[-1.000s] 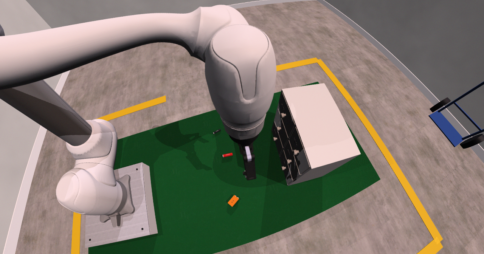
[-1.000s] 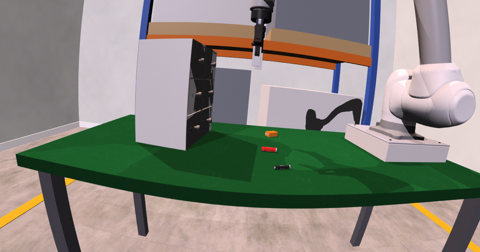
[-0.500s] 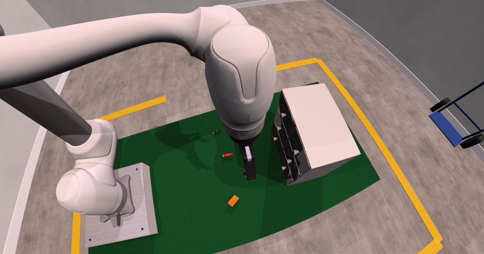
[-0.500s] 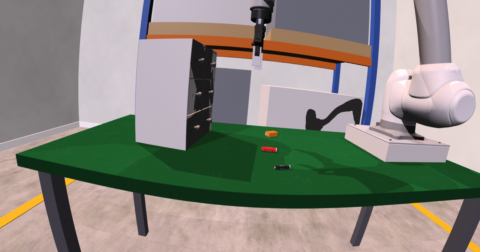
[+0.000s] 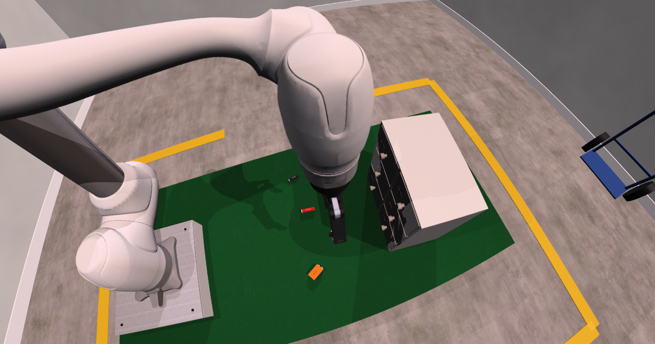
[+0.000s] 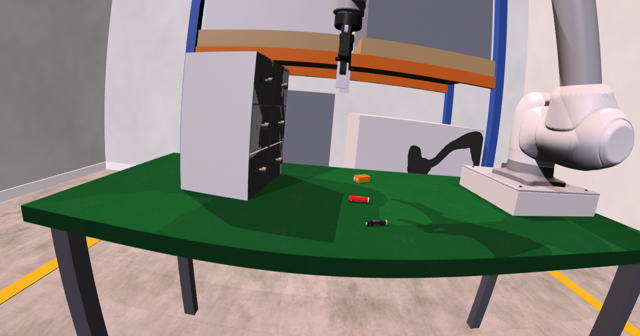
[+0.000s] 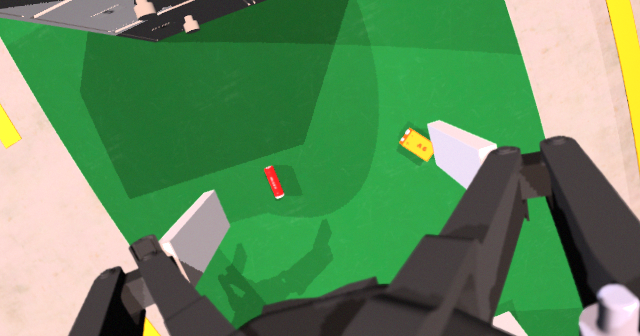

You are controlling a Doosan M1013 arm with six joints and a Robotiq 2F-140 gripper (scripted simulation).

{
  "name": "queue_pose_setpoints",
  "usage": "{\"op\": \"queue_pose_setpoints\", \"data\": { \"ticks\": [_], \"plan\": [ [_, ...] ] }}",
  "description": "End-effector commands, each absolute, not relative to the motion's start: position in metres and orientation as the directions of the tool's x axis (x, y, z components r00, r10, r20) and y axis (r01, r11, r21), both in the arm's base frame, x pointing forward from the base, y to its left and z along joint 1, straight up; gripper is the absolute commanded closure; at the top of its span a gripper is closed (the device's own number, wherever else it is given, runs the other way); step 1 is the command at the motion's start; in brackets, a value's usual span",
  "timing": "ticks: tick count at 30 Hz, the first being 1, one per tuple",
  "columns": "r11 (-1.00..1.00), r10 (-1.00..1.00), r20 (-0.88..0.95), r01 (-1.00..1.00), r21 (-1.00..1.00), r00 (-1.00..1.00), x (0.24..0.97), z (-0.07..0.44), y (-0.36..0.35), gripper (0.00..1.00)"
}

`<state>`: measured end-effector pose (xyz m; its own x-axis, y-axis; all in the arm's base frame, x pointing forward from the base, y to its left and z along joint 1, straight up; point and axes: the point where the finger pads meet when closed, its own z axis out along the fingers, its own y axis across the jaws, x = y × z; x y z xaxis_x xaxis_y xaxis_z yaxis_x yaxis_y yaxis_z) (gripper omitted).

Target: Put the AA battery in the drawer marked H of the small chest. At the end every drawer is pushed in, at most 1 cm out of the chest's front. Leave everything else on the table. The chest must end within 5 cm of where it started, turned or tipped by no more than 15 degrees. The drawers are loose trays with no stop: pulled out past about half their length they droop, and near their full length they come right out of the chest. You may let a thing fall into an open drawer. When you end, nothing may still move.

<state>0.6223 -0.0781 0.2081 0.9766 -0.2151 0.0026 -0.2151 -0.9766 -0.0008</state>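
A red cylindrical battery (image 5: 307, 210) (image 6: 358, 198) (image 7: 274, 182) lies on the green table (image 5: 252, 296) (image 6: 134, 199) (image 7: 450, 51). A thinner black cylinder (image 5: 292, 177) (image 6: 376, 222) lies further from the chest. The small chest (image 5: 430, 168) (image 6: 214, 123) (image 7: 100, 6) stands upright; it has a white body and dark drawer fronts with pale knobs. The fronts look pushed in, and I cannot read the letters. My gripper (image 5: 337, 225) (image 6: 342, 81) (image 7: 324, 177) is open and empty. It points down, high above the table, between the red battery and the chest's front.
An orange block battery (image 5: 315, 272) (image 6: 361, 178) (image 7: 416, 145) lies toward the robot's side. The robot's grey base plate (image 5: 192, 259) (image 6: 528, 195) sits on the table's far end. A white box and a shelf stand behind the table.
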Motion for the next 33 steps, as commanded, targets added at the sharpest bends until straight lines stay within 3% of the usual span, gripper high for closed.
{"op": "queue_pose_setpoints", "data": {
  "ticks": [1, 9, 33],
  "plan": [
    [-0.977, -0.215, 0.003, -0.215, -0.001, 0.977, 0.631, 0.208, -0.05, 0.0],
    [-0.977, -0.215, 0.003, -0.215, -0.001, 0.977, 0.652, 0.208, 0.054, 0.0],
    [-0.977, -0.215, 0.076, -0.215, -0.001, 0.974, 0.659, 0.203, 0.065, 0.0]
  ]
}}
